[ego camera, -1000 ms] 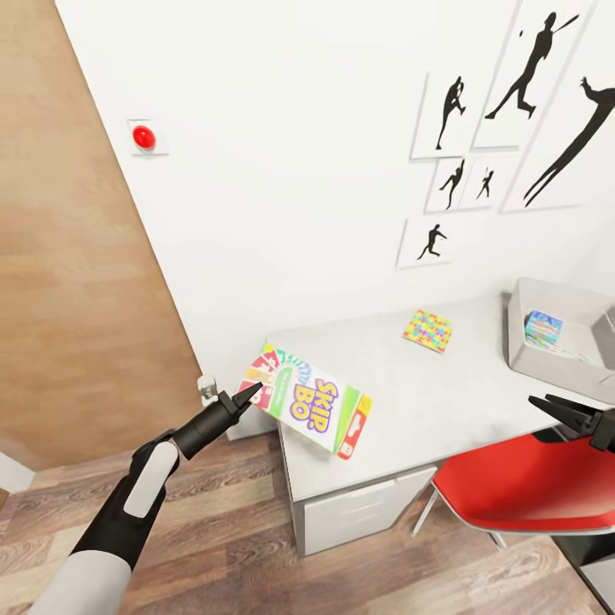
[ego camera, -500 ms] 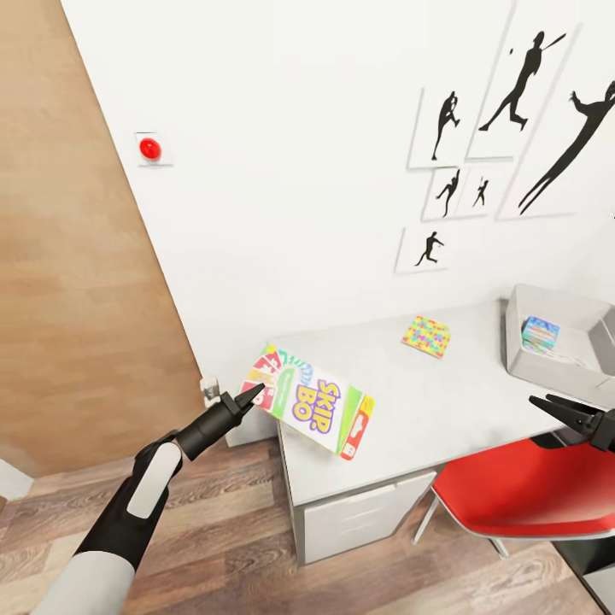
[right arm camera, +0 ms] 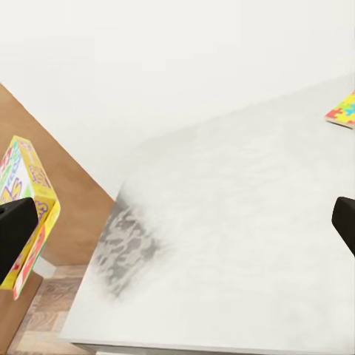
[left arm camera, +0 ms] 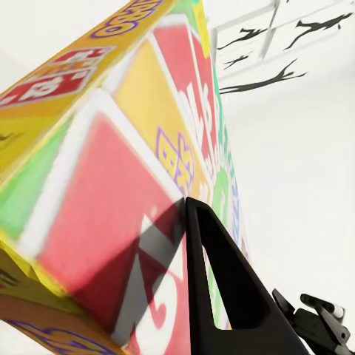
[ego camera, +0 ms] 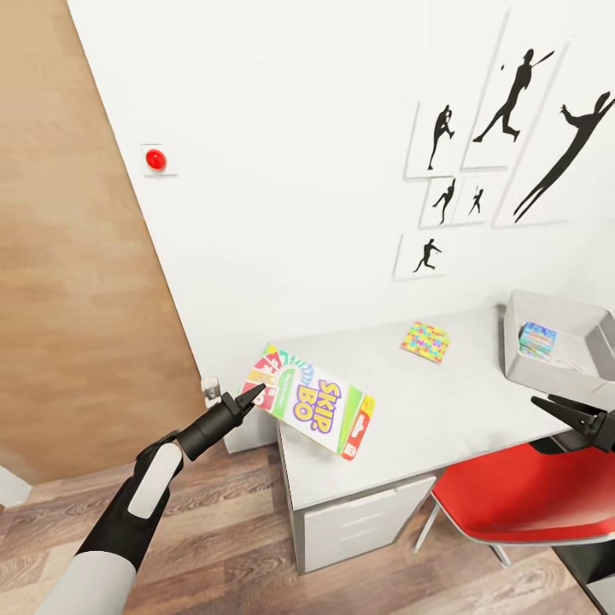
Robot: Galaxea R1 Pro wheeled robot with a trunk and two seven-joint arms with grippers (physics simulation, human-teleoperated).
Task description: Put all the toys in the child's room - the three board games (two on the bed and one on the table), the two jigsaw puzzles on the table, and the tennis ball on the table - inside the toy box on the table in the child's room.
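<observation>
The left pincer (ego camera: 254, 393) grips one corner of a colourful Skip-Bo board game box (ego camera: 313, 412), holding it tilted over the near left corner of the pale grey tabletop (ego camera: 410, 401). One multicoloured jigsaw puzzle (ego camera: 425, 341) lies flat farther back. One grey open toy box (ego camera: 512, 342) sits at the right, with one bright box (ego camera: 538, 338) inside. The right pincer (ego camera: 559, 407) hangs spread apart above a red chair (ego camera: 512, 500).

Head view: high, angled down at table (ego camera: 427, 410); left wrist view: tight against Skip-Bo box (left arm camera: 126, 185), shared with head view (ego camera: 312, 401).
</observation>
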